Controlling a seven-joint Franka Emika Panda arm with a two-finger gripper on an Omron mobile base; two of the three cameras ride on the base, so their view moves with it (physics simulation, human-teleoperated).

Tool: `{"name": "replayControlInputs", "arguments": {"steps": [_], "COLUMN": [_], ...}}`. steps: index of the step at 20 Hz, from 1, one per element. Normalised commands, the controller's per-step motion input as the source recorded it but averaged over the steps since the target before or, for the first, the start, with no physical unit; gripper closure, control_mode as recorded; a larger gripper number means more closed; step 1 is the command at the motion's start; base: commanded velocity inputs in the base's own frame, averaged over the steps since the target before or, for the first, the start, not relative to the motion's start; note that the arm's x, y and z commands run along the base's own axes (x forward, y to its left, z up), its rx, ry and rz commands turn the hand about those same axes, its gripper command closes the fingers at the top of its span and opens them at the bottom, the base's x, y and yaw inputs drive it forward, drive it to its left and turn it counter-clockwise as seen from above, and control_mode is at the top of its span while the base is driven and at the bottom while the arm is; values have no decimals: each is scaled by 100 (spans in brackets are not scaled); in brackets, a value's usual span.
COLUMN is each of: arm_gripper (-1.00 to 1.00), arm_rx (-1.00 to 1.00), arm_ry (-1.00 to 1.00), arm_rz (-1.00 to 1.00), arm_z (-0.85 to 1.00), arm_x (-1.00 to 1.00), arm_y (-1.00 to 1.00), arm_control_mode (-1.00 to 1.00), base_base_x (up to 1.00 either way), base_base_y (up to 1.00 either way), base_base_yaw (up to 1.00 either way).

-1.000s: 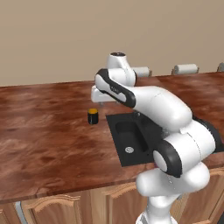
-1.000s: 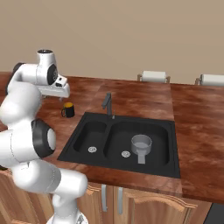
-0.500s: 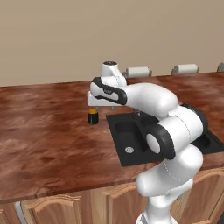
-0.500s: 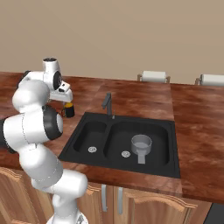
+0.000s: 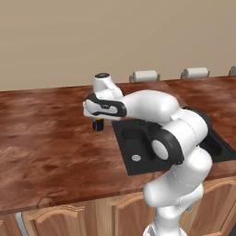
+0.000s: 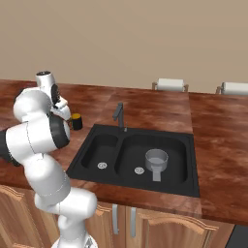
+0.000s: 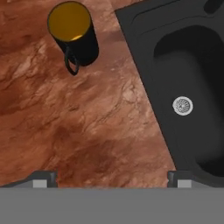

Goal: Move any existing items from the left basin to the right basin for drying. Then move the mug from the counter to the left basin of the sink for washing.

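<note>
- My tool hangs over the table, pointing down at the bare wood grain between the mug and the near edge of the sink.
- In the hand view my two finger tips stand far apart at the bottom corners with nothing between them, so the tool is open and holds nothing.
- The mug stands upright on the table, just beside the sink's rim on the side of the left basin. It is black with an orange-yellow inside, and its small loop handle points toward my tool in the hand view.
- In the left base view the mug sits right under my wrist, partly covered by it, close to the corner of the sink.
- In the right base view the mug shows just past my arm, beside the sink's rim, not inside either basin.
- The left basin is the narrower compartment; I see its round silver drain and no loose item in it.
- The right basin holds a grey metal cup-like piece, lying near the basin's middle with its handle toward the front.
- A thin dark faucet rises at the sink's back edge, between the two basins.
- White rolls sit at the back of the table by the wall.
</note>
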Motion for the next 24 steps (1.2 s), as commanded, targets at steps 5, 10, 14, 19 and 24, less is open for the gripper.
{"name": "replayControlInputs", "arguments": {"steps": [5, 10, 14, 19, 24], "arm_gripper": [-100, -100, -100, -100, -100], "arm_rx": [-1, 0, 0, 0, 0], "arm_ry": [0, 0, 0, -1, -1], "arm_rz": [-25, -14, -4, 0, 0], "arm_z": [-27, -15, -9, -15, -13], "arm_x": [16, 12, 18, 28, 29], "arm_y": [0, 1, 0, 0, 0], "arm_control_mode": [-100, -100, -100, -100, -100], "base_base_x": [0, 0, 0, 0, 0], "base_base_y": [0, 0, 0, 0, 0], "base_base_yaw": [0, 0, 0, 0, 0]}}
